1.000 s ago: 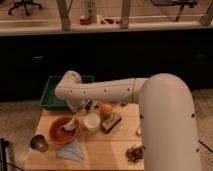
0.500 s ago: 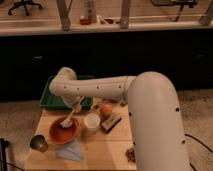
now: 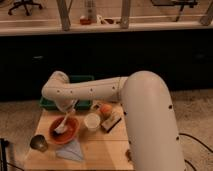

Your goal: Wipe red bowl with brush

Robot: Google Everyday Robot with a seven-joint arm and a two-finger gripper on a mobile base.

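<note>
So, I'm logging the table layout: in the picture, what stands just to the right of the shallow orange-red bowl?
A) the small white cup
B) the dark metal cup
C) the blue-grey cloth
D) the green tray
A: the small white cup stands beside the shallow orange-red bowl on its right in the picture. The tool hangs over the bowl, and the slim cream-handled brush reaches down into it.

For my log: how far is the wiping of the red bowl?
Done: the brush is in the bowl. In hand: the end effector is above the bowl, at the brush handle, seemingly wiping. Left: finishing the wipe and lifting the brush out.
</note>
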